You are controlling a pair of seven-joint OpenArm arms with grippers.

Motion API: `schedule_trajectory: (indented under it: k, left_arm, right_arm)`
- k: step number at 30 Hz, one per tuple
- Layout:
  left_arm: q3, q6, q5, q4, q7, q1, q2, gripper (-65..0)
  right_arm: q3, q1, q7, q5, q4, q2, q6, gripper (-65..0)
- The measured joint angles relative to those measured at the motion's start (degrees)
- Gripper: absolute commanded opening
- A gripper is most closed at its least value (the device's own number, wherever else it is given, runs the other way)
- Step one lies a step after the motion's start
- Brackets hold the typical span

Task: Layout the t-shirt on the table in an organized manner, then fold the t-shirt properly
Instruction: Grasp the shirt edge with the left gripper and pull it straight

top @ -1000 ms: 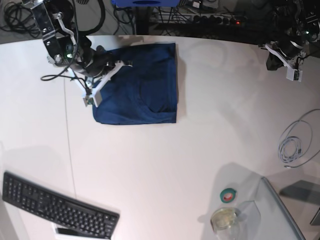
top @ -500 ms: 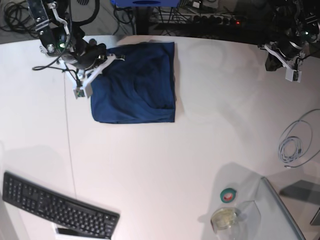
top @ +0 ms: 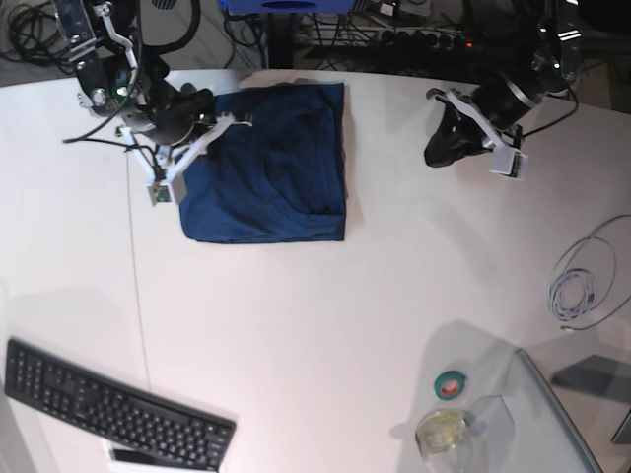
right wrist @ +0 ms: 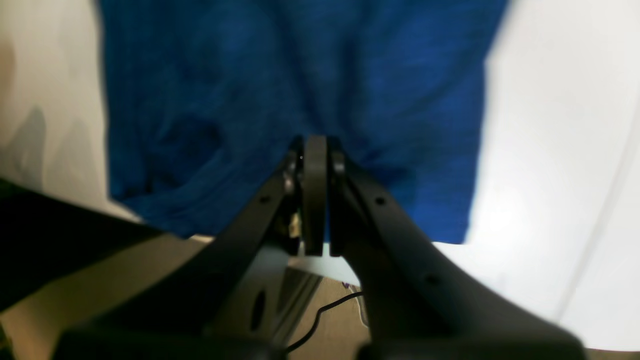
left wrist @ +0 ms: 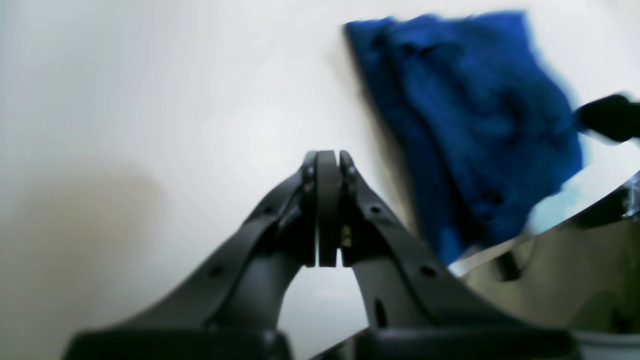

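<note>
The dark blue t-shirt (top: 268,168) lies folded into a rough rectangle on the white table (top: 315,296), near its far edge. My right gripper (top: 204,103) is at the shirt's upper left corner. The right wrist view shows this gripper (right wrist: 315,145) with its jaws pressed together above the t-shirt (right wrist: 300,90), and I see no cloth between them. My left gripper (top: 439,148) hangs over bare table to the right of the shirt. In the left wrist view it (left wrist: 327,162) is shut and empty, with the t-shirt (left wrist: 465,115) off to its right.
A black keyboard (top: 113,404) lies at the front left. A green tape roll (top: 452,384) and a small glass jar (top: 444,431) sit at the front right beside a clear panel (top: 552,414). A coiled grey cable (top: 582,286) lies at the right edge.
My left arm has swung in from the table's far right edge toward the middle. My right gripper shifted slightly at the shirt's upper left corner, and the shirt's left edge moved a little with it.
</note>
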Motion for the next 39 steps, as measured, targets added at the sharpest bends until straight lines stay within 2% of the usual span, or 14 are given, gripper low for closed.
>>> schedule_trajectory:
  k: [1, 2, 4, 6, 9, 12, 19, 25, 28, 31, 36, 38, 39]
  left_arm:
    - [0.5, 0.0, -2.2, 0.0, -0.1, 0.0, 0.0, -65.0]
    - [1.2, 0.0, -4.2, -0.2, -0.2, 0.0, -0.1, -59.1]
    - [3.1, 0.1, -7.4, -1.5, -0.6, -0.5, -0.4, -41.0]
    - [4.9, 0.2, -9.3, -3.5, -0.5, -1.6, -0.3, -31.8]
    - [8.5, 0.4, -11.0, -7.7, -0.3, -4.1, -0.3, -20.9]
    - [11.8, 0.3, -11.4, -10.9, -0.3, -6.6, -0.2, -14.0]
    - [13.8, 0.3, -11.4, -18.3, -0.5, -10.3, 2.1, -12.3]
    - [13.8, 0.2, -11.5, -22.6, -1.2, -13.1, 2.7, -12.5]
    - [17.9, -0.1, -12.7, -25.6, -2.3, -15.1, 2.6, -12.5]
    - [20.8, -1.1, -12.8, -28.3, -2.3, -16.8, 3.0, -12.5]
    - [21.1, -2.9, -14.2, -32.4, -4.1, -18.8, 4.2, -12.7]
    - [21.2, -3.0, -15.0, -33.7, -4.2, -19.6, 4.4, -15.3]
    - [21.2, -3.0, -15.1, -34.5, -4.3, -20.0, 4.7, -19.9]
  right_arm:
    - [0.7, -0.5, 0.0, 0.0, 0.0, 0.0, 0.0, -64.8]
    - [1.1, -1.1, -0.1, -0.1, 0.0, 0.0, 0.0, -64.8]
    - [1.2, -2.0, -0.5, 0.1, -0.1, 0.2, 0.0, -64.8]
    - [0.6, -2.2, -0.5, 0.8, -0.2, 1.8, 0.0, -64.8]
    - [1.0, -2.6, -0.4, -0.3, -0.2, 3.3, 0.0, -64.8]
    - [1.5, -3.5, -0.3, -0.2, -0.2, 3.1, 0.0, -64.8]
    - [1.1, -3.8, -0.2, 0.4, -0.2, 3.0, 0.0, -64.8]
    - [1.4, -4.2, -0.2, 0.2, -0.2, 3.0, 0.0, -64.8]
    - [1.4, -4.3, -0.3, 0.1, -0.2, 3.0, 0.0, -64.8]
    - [1.4, -4.2, -0.2, 0.3, -0.2, 3.0, 0.0, -64.8]
    - [1.5, -4.1, -0.3, 0.3, -0.2, 3.0, 0.0, -64.8]
    - [3.0, -4.3, -0.2, 0.6, -0.2, 2.8, 0.0, -64.8]
    - [3.7, -4.3, -0.2, 0.3, -0.2, 3.0, 0.0, -64.8]
